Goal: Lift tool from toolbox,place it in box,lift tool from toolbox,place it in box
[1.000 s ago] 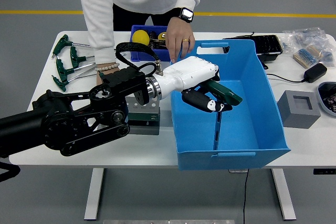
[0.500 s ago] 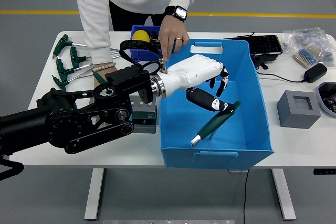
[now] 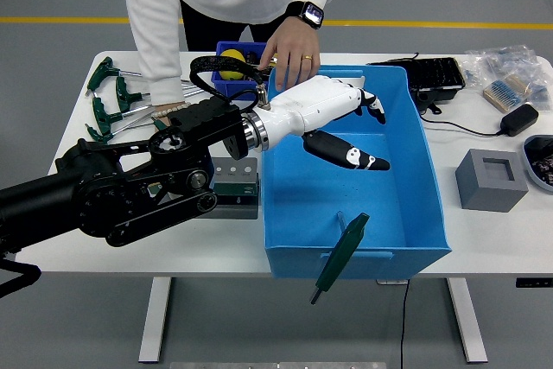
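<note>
The green-handled tool (image 3: pixel 340 254) lies propped over the near wall of the blue box (image 3: pixel 415 153), handle top inside, shaft tip hanging outside below the bench's (image 3: pixel 484 239) near edge. So the placing step looks only half good: the tool is out of the hand but not settled in the box, and may slip out.

Above the box's middle the left hand (image 3: pixel 346 131) hovers with fingers spread, holding nothing. Just left of the box sits the grey-green toolbox (image 3: pixel 235 186), under the black forearm. At the far left corner more green T-handled tools (image 3: pixel 112 101) lie on the bench.

At the far edge a person's hand (image 3: pixel 292 54) rests on the box's far left rim, beside a small blue bin (image 3: pixel 226 84).

Next, the hand needs to return to the toolbox for another tool, with the box kept steady.
</note>
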Tool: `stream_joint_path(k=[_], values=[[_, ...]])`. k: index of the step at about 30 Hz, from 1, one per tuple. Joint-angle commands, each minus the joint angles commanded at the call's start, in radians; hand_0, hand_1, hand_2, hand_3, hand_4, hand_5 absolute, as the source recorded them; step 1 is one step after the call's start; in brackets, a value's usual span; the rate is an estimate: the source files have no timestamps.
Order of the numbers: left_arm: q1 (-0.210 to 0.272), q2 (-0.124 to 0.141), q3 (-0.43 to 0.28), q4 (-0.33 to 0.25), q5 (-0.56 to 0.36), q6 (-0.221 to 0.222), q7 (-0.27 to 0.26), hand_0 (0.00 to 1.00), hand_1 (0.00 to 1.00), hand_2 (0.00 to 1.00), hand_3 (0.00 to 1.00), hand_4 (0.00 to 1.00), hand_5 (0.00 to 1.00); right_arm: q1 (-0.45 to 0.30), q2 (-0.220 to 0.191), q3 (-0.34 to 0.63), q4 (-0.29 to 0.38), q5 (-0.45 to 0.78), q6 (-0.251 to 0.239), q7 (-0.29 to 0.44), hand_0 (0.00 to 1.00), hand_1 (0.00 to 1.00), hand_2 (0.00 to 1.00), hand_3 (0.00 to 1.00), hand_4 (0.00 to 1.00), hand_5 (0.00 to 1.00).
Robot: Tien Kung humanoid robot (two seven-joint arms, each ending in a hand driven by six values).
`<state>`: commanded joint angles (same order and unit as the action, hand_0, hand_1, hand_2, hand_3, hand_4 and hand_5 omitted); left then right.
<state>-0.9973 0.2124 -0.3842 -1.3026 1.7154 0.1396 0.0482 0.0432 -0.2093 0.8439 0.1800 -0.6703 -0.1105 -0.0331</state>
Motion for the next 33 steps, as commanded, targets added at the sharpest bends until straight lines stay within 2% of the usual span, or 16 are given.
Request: stream_joint_path(k=[3, 4, 9, 10, 15, 16, 18, 21, 22, 23, 27, 28, 33], values=[[0.013, 0.017, -0.064, 0.007, 0.11, -0.019, -0.004, 0.613, 0.685, 0.763, 0.691, 0.987, 0.874, -0.002, 0.0, -0.003, 0.0, 0.004, -0.001, 0.0, 0.77, 0.718, 0.742, 0.718, 0.971, 0.836], [0.018, 0.026, -0.084, 0.01, 0.136, -0.024, -0.005, 0.582, 0.615, 0.678, 0.64, 0.993, 0.89, -0.003, 0.0, -0.003, 0.0, 0.005, -0.001, -0.001, 0.767, 0.716, 0.741, 0.719, 0.971, 0.836], [0.055, 0.082, -0.182, 0.011, 0.2, -0.044, -0.017, 0.582, 0.615, 0.678, 0.64, 0.993, 0.89, -0.007, 0.001, -0.008, 0.0, 0.013, 0.0, 0.001, 0.767, 0.716, 0.741, 0.719, 0.971, 0.836], [0.062, 0.094, -0.192, 0.009, 0.214, -0.052, -0.016, 0.576, 0.559, 0.613, 0.562, 0.987, 0.888, -0.007, 0.001, -0.007, 0.0, 0.013, 0.0, 0.001, 0.765, 0.715, 0.739, 0.716, 0.971, 0.835], [0.091, 0.161, -0.208, -0.003, 0.268, -0.109, -0.009, 0.576, 0.559, 0.613, 0.562, 0.987, 0.888, -0.008, 0.003, 0.0, 0.0, 0.009, 0.002, 0.001, 0.765, 0.715, 0.739, 0.716, 0.971, 0.835], [0.094, 0.17, -0.208, -0.002, 0.274, -0.12, -0.008, 0.594, 0.541, 0.594, 0.493, 0.962, 0.887, -0.008, 0.003, 0.002, 0.0, 0.006, 0.002, 0.0, 0.767, 0.715, 0.739, 0.715, 0.971, 0.834], [0.103, 0.189, -0.207, 0.004, 0.293, -0.147, 0.001, 0.594, 0.541, 0.594, 0.493, 0.962, 0.887, -0.007, 0.004, 0.009, 0.0, 0.001, 0.002, 0.0, 0.767, 0.715, 0.739, 0.715, 0.971, 0.834], [0.116, 0.208, -0.212, 0.017, 0.313, -0.179, 0.004, 0.594, 0.541, 0.594, 0.493, 0.962, 0.887, -0.005, 0.006, 0.015, 0.0, -0.004, 0.003, 0.002, 0.767, 0.715, 0.739, 0.715, 0.971, 0.834], [0.12, 0.214, -0.212, 0.02, 0.321, -0.187, 0.006, 0.64, 0.54, 0.59, 0.447, 0.939, 0.872, -0.004, 0.007, 0.016, 0.0, -0.005, 0.003, 0.002, 0.764, 0.71, 0.74, 0.715, 0.971, 0.834], [0.126, 0.22, -0.212, 0.022, 0.328, -0.197, 0.011, 0.64, 0.54, 0.59, 0.447, 0.939, 0.872, -0.003, 0.008, 0.015, 0.0, -0.005, 0.003, 0.002, 0.764, 0.71, 0.74, 0.715, 0.971, 0.834], [0.15, 0.23, -0.23, 0.024, 0.368, -0.246, 0.031, 0.64, 0.54, 0.59, 0.447, 0.939, 0.872, -0.001, 0.012, 0.016, 0.0, -0.002, 0.003, 0.005, 0.764, 0.71, 0.74, 0.715, 0.971, 0.834], [0.157, 0.232, -0.234, 0.025, 0.378, -0.26, 0.037, 0.749, 0.53, 0.542, 0.347, 0.932, 0.884, -0.001, 0.012, 0.015, 0.0, -0.001, 0.003, 0.005, 0.763, 0.708, 0.738, 0.715, 0.971, 0.834], [0.171, 0.247, -0.232, 0.008, 0.404, -0.305, 0.056, 0.749, 0.53, 0.542, 0.347, 0.932, 0.884, -0.002, 0.011, 0.009, 0.0, 0.011, 0.003, 0.005, 0.763, 0.708, 0.738, 0.715, 0.971, 0.834]])
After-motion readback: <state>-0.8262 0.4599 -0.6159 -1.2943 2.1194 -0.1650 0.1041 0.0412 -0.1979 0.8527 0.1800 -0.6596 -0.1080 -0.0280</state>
